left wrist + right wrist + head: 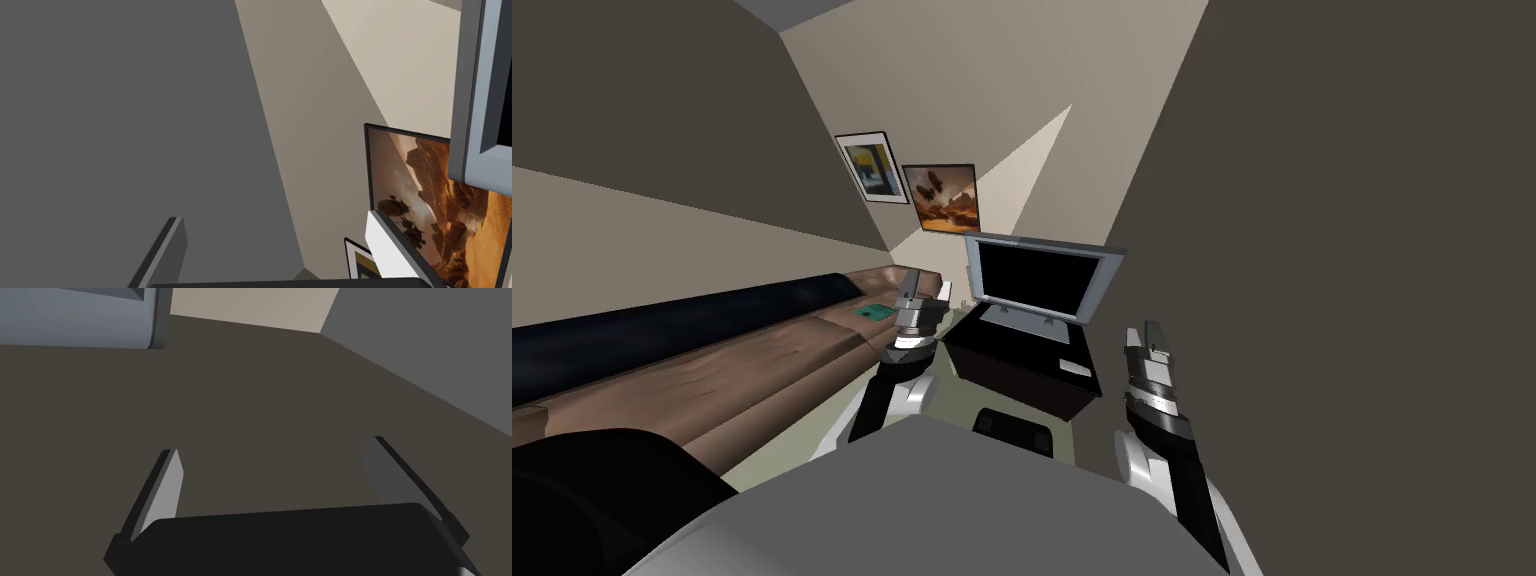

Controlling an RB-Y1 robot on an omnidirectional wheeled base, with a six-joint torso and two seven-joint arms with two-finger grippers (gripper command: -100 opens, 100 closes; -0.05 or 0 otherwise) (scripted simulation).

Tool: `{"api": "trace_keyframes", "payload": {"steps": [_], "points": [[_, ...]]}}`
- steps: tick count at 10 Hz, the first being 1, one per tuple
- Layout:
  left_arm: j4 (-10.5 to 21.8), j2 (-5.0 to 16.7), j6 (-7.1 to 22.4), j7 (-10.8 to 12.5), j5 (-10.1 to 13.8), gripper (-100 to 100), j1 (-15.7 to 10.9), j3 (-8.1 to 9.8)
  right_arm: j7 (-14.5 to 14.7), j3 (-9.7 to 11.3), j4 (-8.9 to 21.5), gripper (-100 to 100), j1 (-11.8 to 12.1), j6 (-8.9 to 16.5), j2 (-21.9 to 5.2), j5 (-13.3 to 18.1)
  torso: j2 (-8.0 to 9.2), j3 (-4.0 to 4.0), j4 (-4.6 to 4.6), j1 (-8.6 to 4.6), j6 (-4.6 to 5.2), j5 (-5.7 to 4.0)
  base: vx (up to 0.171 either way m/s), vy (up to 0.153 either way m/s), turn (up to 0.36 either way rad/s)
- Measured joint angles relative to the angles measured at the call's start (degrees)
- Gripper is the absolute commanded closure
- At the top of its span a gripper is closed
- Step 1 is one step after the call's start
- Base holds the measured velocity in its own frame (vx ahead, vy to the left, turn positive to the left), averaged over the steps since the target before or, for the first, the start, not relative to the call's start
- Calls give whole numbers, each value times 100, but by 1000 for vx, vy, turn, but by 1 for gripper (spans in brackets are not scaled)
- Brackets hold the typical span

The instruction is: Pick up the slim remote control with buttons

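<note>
Pale grey remote (pixel 1077 370) lies by the near edge of the dark counter (pixel 1012 368), before the TV (pixel 1032 280). Left claw (pixel 911 283) and right claw (pixel 1144 335) hover spread, apart from it; a clumsy reach could push it off.

a flat screen (pixel 1032 280) with a light grey frame and a black display stands on a low dark cabinet (pixel 1012 375). behind it, on the pale wall, hang two framed pictures just beside each other. one picture in orange and brown tones (pixel 944 198) is near the screen's upper corner, and one with yellow and blue patches (pixel 873 168) is further to the left. along the left wall runs a long brown sofa (pixel 742 365) with a dark, almost black backrest. on its seat, at the far end, lies a small flat green thing (pixel 875 312); what it is i cannot tell. at the sofa's near end there is a black rounded shape (pixel 602 490).
</note>
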Motion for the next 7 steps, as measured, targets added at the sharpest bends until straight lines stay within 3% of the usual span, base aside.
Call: {"api": "trace_keyframes", "payload": {"steps": [2,5,7], "points": [[0,0,0,0,0,0,-1,-1,60,-26,195,-100,84,23,-302,133,15,9,3,18,-1,4,-54,61,176],[0,-1,0,0,0,0,-1,-1,313,138,553,-100,274,84,-603,520,20,12,5,28,-3,6,-48,76,236],[0,0,0,0,0,0,0,0,426,144,835,-100,373,75,-830,695,13,8,3,17,2,4,-22,47,101]]}}
